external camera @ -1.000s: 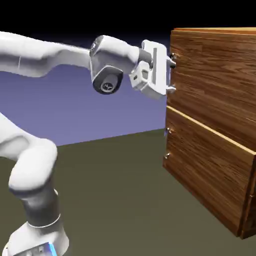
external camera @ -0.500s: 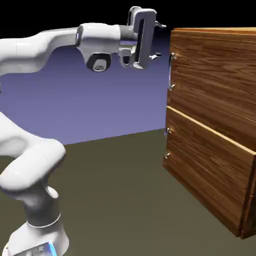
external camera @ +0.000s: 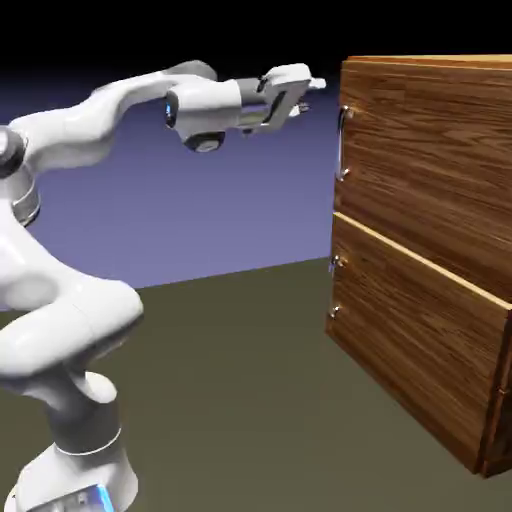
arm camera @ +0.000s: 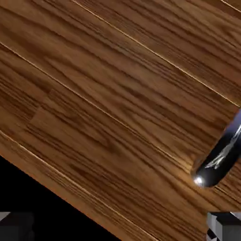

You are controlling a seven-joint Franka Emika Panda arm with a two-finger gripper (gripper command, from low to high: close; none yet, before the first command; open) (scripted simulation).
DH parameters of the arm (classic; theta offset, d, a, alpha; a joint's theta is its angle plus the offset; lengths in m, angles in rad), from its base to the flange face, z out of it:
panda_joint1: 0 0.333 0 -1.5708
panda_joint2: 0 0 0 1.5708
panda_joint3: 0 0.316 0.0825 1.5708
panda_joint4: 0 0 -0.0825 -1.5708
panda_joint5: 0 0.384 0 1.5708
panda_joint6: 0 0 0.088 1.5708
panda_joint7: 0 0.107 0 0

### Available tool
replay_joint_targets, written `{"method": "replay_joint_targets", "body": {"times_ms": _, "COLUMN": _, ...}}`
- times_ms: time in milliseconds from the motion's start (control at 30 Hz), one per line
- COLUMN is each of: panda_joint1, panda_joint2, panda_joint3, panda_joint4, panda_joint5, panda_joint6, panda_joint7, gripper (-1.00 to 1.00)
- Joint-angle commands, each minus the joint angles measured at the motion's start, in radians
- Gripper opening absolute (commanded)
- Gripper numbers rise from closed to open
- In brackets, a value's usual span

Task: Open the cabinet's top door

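Gripper (external camera: pixel 314 95) wide open, holding nothing, top door (external camera: pixel 430 160) reddish-brown wood, shiny vert. hdl (external camera: pixel 343 143)

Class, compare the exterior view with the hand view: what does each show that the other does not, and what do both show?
Only the exterior view: the robot's jointed white arm and the lower wood-grain panel with its small metal handle.

Only the hand view: a close look at the wood's fine pale seams.

Both: reddish-brown wood of the cabinet, a shiny metal bar handle, and the gripper's open fingertips.
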Motion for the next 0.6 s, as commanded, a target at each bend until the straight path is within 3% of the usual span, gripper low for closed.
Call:
{"method": "replay_joint_targets", "body": {"times_ms": 0, "panda_joint1": -0.022, "panda_joint2": -0.011, "panda_joint3": 0.025, "panda_joint4": 0.016, "panda_joint5": 0.044, "panda_joint6": 0.001, "panda_joint7": 0.035, "gripper": 0.0}}
{"method": "replay_joint_targets", "body": {"times_ms": 200, "panda_joint1": -0.157, "panda_joint2": -0.074, "panda_joint3": 0.177, "panda_joint4": 0.111, "panda_joint5": 0.305, "panda_joint6": 0.01, "panda_joint7": 0.244, "gripper": 0.0}}
{"method": "replay_joint_targets", "body": {"times_ms": 433, "panda_joint1": -0.328, "panda_joint2": -0.069, "panda_joint3": 0.247, "panda_joint4": 0.258, "panda_joint5": 0.298, "panda_joint6": 0.0, "panda_joint7": 0.278, "gripper": 0.0}}
{"method": "replay_joint_targets", "body": {"times_ms": 467, "panda_joint1": -0.328, "panda_joint2": -0.069, "panda_joint3": 0.247, "panda_joint4": 0.258, "panda_joint5": 0.298, "panda_joint6": 0.0, "panda_joint7": 0.278, "gripper": -1.0}}
{"method": "replay_joint_targets", "body": {"times_ms": 567, "panda_joint1": -0.27, "panda_joint2": -0.093, "panda_joint3": 0.201, "panda_joint4": 0.186, "panda_joint5": 0.333, "panda_joint6": -0.059, "panda_joint7": 0.254, "gripper": -1.0}}
